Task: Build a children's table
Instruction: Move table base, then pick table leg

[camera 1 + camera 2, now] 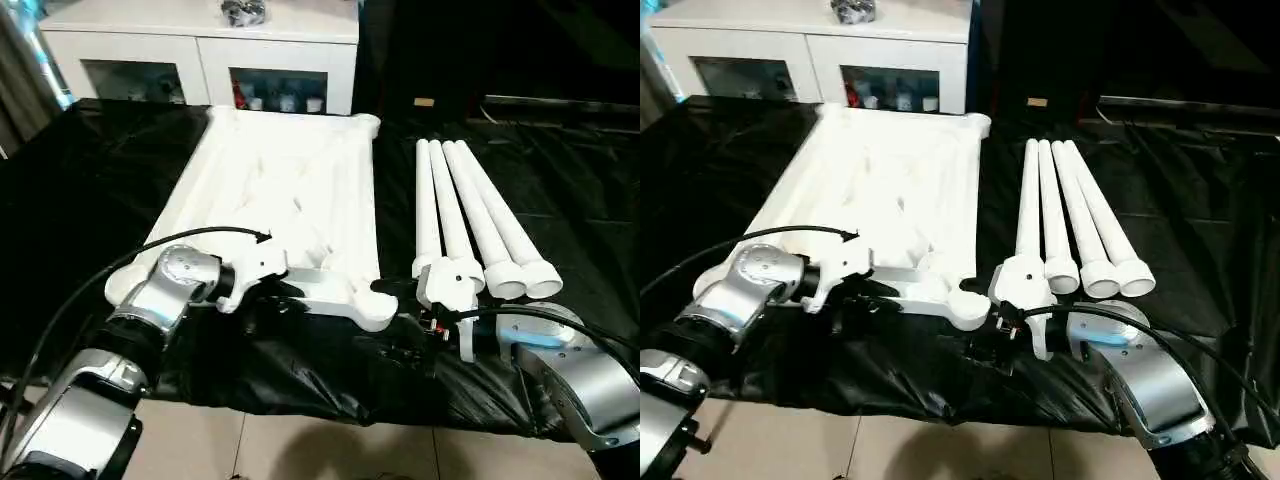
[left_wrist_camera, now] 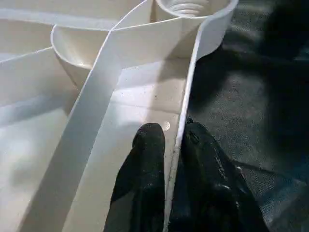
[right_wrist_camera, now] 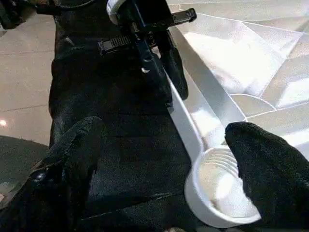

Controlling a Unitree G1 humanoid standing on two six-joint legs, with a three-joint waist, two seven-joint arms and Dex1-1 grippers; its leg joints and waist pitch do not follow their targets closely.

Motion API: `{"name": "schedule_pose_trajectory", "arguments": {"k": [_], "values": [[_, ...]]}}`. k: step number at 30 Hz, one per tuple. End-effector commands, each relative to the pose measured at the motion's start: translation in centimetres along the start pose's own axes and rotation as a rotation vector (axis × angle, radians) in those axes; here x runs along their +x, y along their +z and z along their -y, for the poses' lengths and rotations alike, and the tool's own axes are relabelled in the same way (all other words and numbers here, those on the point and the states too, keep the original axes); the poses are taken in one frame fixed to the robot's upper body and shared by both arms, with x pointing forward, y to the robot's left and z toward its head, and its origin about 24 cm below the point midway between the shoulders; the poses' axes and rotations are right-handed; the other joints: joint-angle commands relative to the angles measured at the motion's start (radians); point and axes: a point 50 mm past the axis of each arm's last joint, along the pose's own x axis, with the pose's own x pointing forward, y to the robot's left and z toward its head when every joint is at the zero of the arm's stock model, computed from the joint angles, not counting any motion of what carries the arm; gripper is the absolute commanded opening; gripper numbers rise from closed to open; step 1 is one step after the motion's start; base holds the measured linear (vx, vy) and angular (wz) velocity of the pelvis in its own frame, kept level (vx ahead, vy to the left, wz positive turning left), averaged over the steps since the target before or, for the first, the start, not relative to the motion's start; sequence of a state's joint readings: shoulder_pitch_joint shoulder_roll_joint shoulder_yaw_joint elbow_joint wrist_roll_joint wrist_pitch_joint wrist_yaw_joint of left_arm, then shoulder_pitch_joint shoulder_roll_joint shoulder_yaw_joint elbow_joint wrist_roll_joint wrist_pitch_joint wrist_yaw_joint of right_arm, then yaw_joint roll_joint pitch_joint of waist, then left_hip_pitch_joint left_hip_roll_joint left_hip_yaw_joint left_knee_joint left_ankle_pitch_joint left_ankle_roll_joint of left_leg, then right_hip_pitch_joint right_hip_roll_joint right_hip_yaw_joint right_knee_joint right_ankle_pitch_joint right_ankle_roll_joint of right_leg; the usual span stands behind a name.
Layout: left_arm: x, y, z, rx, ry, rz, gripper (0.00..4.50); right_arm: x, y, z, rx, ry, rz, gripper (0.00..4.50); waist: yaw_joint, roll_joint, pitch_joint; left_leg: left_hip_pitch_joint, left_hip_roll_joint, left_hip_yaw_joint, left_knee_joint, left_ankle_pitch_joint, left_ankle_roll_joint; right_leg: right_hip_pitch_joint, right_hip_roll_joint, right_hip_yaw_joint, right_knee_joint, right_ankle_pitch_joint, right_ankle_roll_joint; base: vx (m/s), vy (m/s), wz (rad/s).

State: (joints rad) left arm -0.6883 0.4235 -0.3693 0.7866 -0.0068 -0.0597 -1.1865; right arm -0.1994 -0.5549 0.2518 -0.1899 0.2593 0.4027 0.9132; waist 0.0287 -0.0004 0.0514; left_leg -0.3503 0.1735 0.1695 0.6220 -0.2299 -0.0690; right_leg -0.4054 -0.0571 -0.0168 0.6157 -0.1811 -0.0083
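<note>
The children's table top [image 1: 290, 190] lies upside down on the black cloth, ribs up, with round sockets at its corners. Four white tube legs [image 1: 470, 210] lie side by side to its right. My left gripper [image 2: 174, 145] is shut on the thin near rim wall of the top, one black finger inside and one outside. In the right wrist view the same grip shows on the rim [image 3: 181, 104]. My right gripper [image 3: 169, 169] stands wide open at the near right corner socket [image 3: 217, 193], one finger on each side, touching nothing.
A white glass-door cabinet [image 1: 200, 50] stands behind the black-draped table [image 1: 80, 180]. The cloth's front edge hangs over the tiled floor [image 1: 300, 445] just below my grippers. Black cables [image 1: 90, 290] run along both forearms.
</note>
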Motion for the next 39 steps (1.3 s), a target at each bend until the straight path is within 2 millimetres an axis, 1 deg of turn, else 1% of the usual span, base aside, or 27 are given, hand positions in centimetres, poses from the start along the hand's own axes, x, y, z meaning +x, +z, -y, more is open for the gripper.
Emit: {"name": "schedule_pose_trajectory", "arguments": {"k": [1, 4, 5, 6, 7, 8, 10, 11, 12, 13, 14, 15, 18, 22, 24, 25, 26, 29, 30, 31, 32, 33, 34, 35, 36, 37, 39], "values": [[-0.4, 0.0, -0.1, -0.03, 0.047, 0.021, 0.44, 0.0, 0.3, 0.2, -0.024, -0.005, -0.007, 4.5, 0.005, 0.001, -0.063, -0.005, 0.048, -0.016, -0.081, -0.113, 0.032, 0.06, -0.074, 0.038, -0.062, -0.118, -0.253, 0.0, 0.0, 0.0], [0.0, 0.6, 0.8, -0.083, 0.079, 0.092, 0.28, 0.0, 0.4, 0.2, -0.027, -0.017, -0.003, 4.5, 0.002, 0.001, -0.064, -0.007, 0.05, -0.014, -0.079, -0.088, 0.043, 0.063, -0.075, 0.038, -0.056, -0.056, -0.28, 0.0, 0.0, 0.0], [0.1, 0.7, 1.0, -0.086, 0.085, 0.101, 0.28, 0.0, 0.4, 0.2, -0.027, -0.019, -0.002, 4.5, 0.002, 0.001, -0.063, -0.006, 0.048, -0.011, -0.078, -0.094, 0.05, 0.061, -0.073, 0.038, -0.06, -0.064, -0.285, 0.0, 0.0, 0.0], [0.3, 0.9, 1.4, -0.089, 0.098, 0.118, 0.22, 0.0, 0.3, 0.2, -0.026, -0.023, -0.001, 4.5, 0.001, 0.001, -0.063, -0.007, 0.05, -0.012, -0.078, -0.1, 0.052, 0.064, -0.074, 0.038, -0.06, -0.079, -0.281, 0.0, 0.0, 0.0], [0.5, 1.0, 1.7, -0.09, 0.11, 0.132, 0.17, 0.0, 0.3, 0.3, -0.026, -0.026, 0.001, 4.5, 0.002, 0.001, -0.061, -0.007, 0.049, -0.012, -0.079, -0.103, 0.054, 0.061, -0.072, 0.038, -0.063, -0.093, -0.279, 0.0, 0.0, 0.0], [1.0, 1.0, 2.6, -0.096, 0.14, 0.142, 0.17, 0.1, 0.3, 0.3, -0.022, -0.032, 0.003, 4.5, -0.002, -0.012, -0.06, -0.007, 0.052, -0.011, -0.08, -0.114, 0.053, 0.061, -0.071, 0.037, -0.065, -0.112, -0.275, 0.0, 0.0, 0.0], [1.1, 1.0, 2.7, -0.098, 0.146, 0.142, 0.02, 0.1, 0.3, 0.3, -0.022, -0.033, 0.003, 4.5, 0.001, -0.006, -0.058, -0.005, 0.052, -0.012, -0.081, -0.124, 0.056, 0.058, -0.072, 0.037, -0.069, -0.16, -0.262, 0.0, 0.0, 0.0], [1.2, 1.0, 2.9, -0.096, 0.152, 0.142, 0.0, 0.1, 0.3, 0.3, -0.021, -0.033, 0.004, 4.5, 0.0, -0.006, -0.055, -0.004, 0.05, -0.011, -0.082, -0.132, 0.057, 0.055, -0.07, 0.038, -0.073, -0.184, -0.254, 0.0, 0.0, 0.0], [1.3, 0.9, 3.2, -0.097, 0.169, 0.127, 0.0, 0.2, 0.3, 0.3, -0.022, -0.032, 0.005, 4.5, 0.002, -0.009, -0.053, -0.003, 0.049, -0.011, -0.083, -0.153, 0.051, 0.053, -0.069, 0.038, -0.077, -0.242, -0.231, 0.0, 0.0, 0.0], [1.3, 0.7, 3.3, -0.102, 0.18, 0.114, 0.0, 0.2, 0.3, 0.3, -0.022, -0.031, 0.006, 4.5, 0.001, -0.008, -0.052, -0.003, 0.05, -0.012, -0.084, -0.161, 0.046, 0.051, -0.07, 0.039, -0.079, -0.266, -0.22, 0.0, 0.0, 0.0], [1.3, 0.7, 3.4, -0.099, 0.19, 0.109, 0.0, 0.3, 0.4, 0.3, -0.023, -0.03, 0.007, 4.5, 0.001, -0.011, -0.052, -0.005, 0.05, -0.013, -0.085, -0.163, 0.045, 0.051, -0.07, 0.039, -0.08, -0.276, -0.213, 0.0, 0.0, 0.0], [1.3, 0.7, 3.4, -0.098, 0.194, 0.107, 0.0, 0.3, 0.4, 0.3, -0.024, -0.029, 0.007, 4.5, 0.001, -0.009, -0.052, -0.004, 0.05, -0.014, -0.086, -0.164, 0.042, 0.05, -0.07, 0.038, -0.081, -0.29, -0.204, 0.0, 0.0, 0.0], [0.8, 1.0, 3.7, -0.097, 0.202, 0.106, 0.0, 0.5, 0.6, 0.5, -0.026, -0.028, 0.014, 4.5, 0.0, -0.013, -0.054, -0.008, 0.05, -0.015, -0.087, -0.148, 0.042, 0.051, -0.071, 0.038, -0.076, -0.272, -0.197, 0.0, 0.0, 0.0], [0.4, 1.0, 3.9, -0.059, 0.204, 0.097, 0.0, 0.4, 0.8, 0.5, -0.02, -0.031, 0.027, 4.5, 0.0, -0.008, -0.057, -0.007, 0.048, -0.013, -0.083, -0.111, 0.057, 0.05, -0.067, 0.037, -0.071, -0.189, -0.216, 0.0, 0.0, 0.0], [0.2, 1.2, 4.0, -0.055, 0.191, 0.105, 0.0, 0.4, 1.1, 0.6, -0.006, -0.035, 0.044, 4.5, 0.0, -0.009, -0.057, -0.007, 0.048, -0.012, -0.082, -0.102, 0.062, 0.051, -0.068, 0.038, -0.069, -0.163, -0.224, 0.0, 0.0, 0.0], [0.1, 1.3, 4.1, -0.051, 0.183, 0.112, 0.45, 0.4, 1.2, 0.7, -0.002, -0.039, 0.05, 4.5, 0.001, -0.009, -0.058, -0.007, 0.047, -0.013, -0.082, -0.101, 0.064, 0.053, -0.069, 0.038, -0.068, -0.16, -0.227, 0.0, 0.0, 0.0], [-0.2, 1.4, 4.0, -0.043, 0.192, 0.119, 0.45, 0.3, 1.4, 0.9, 0.014, -0.05, 0.064, 4.5, 0.001, -0.01, -0.058, -0.007, 0.047, -0.012, -0.082, -0.098, 0.065, 0.052, -0.068, 0.038, -0.068, -0.157, -0.228, 0.0, 0.0, 0.0], [-0.9, 2.0, 3.3, -0.027, 0.24, 0.142, 0.59, 0.2, 2.3, 1.9, 0.094, -0.115, 0.108, 4.5, 0.0, -0.01, -0.054, -0.005, 0.045, -0.011, -0.084, -0.115, 0.057, 0.05, -0.067, 0.037, -0.071, -0.19, -0.231, 0.0, 0.0, 0.0], [-1.3, 2.2, 3.1, -0.007, 0.249, 0.151, 0.84, 0.3, 2.6, 2.4, 0.128, -0.148, 0.116, 4.5, 0.001, -0.008, -0.054, -0.003, 0.047, -0.012, -0.085, -0.128, 0.046, 0.048, -0.066, 0.036, -0.073, -0.22, -0.224, 0.0, 0.0, 0.0], [-1.3, 2.3, 3.1, -0.005, 0.252, 0.154, 0.84, 0.4, 2.6, 2.6, 0.133, -0.157, 0.115, 4.5, 0.001, -0.008, -0.054, -0.003, 0.047, -0.012, -0.085, -0.128, 0.046, 0.048, -0.066, 0.036, -0.073, -0.22, -0.224, 0.0, 0.0, 0.0], [-2.0, 2.8, 2.8, 0.012, 0.275, 0.182, 0.84, 0.6, 2.9, 3.9, 0.182, -0.244, 0.096, 4.5, -0.003, -0.01, -0.052, -0.002, 0.041, -0.012, -0.086, -0.134, 0.029, 0.045, -0.064, 0.037, -0.074, -0.258, -0.216, 0.0, 0.0, 0.0], [-2.4, 3.1, 2.6, 0.023, 0.289, 0.205, 0.84, 0.8, 2.9, 4.7, 0.207, -0.299, 0.08, 4.5, -0.005, -0.009, -0.053, -0.002, 0.039, -0.012, -0.086, -0.135, 0.014, 0.044, -0.064, 0.036, -0.075, -0.286, -0.208, 0.0, 0.0, 0.0], [-2.7, 3.5, 2.4, 0.036, 0.31, 0.222, 0.84, 1.0, 3.0, 5.4, 0.231, -0.347, 0.068, 4.5, -0.003, -0.012, -0.054, 0.003, 0.041, -0.01, -0.084, -0.139, 0.01, 0.041, -0.064, 0.037, -0.078, -0.29, -0.203, 0.0, 0.0, 0.0], [-2.9, 3.8, 2.2, 0.054, 0.334, 0.234, 0.84, 1.1, 3.1, 6.1, 0.252, -0.389, 0.061, 4.5, -0.001, -0.013, -0.053, 0.007, 0.042, -0.008, -0.083, -0.138, 0.007, 0.037, -0.063, 0.039, -0.078, -0.285, -0.206, 0.0, 0.0, 0.0], [-3.2, 4.2, 2.0, 0.057, 0.345, 0.256, 0.84, 1.4, 3.3, 6.7, 0.266, -0.423, 0.067, 4.5, 0.0, -0.011, -0.055, 0.002, 0.04, -0.008, -0.085, -0.13, -0.003, 0.042, -0.063, 0.038, -0.073, -0.271, -0.205, 0.0, 0.0, 0.0], [-3.4, 4.5, 1.9, 0.057, 0.35, 0.271, 0.84, 1.5, 3.4, 7.1, 0.274, -0.441, 0.072, 4.5, -0.001, -0.013, -0.056, 0.003, 0.04, -0.007, -0.084, -0.122, -0.004, 0.04, -0.063, 0.038, -0.071, -0.256, -0.206, 0.0, 0.0, 0.0], [-3.7, 5.7, 1.5, 0.046, 0.369, 0.325, 0.84, 2.0, 3.6, 8.8, 0.304, -0.546, 0.035, 4.5, 0.0, -0.014, -0.064, 0.0, 0.036, -0.006, -0.081, -0.054, -0.008, 0.045, -0.061, 0.036, -0.055, -0.15, -0.23, 0.0, 0.0, 0.0]]}}
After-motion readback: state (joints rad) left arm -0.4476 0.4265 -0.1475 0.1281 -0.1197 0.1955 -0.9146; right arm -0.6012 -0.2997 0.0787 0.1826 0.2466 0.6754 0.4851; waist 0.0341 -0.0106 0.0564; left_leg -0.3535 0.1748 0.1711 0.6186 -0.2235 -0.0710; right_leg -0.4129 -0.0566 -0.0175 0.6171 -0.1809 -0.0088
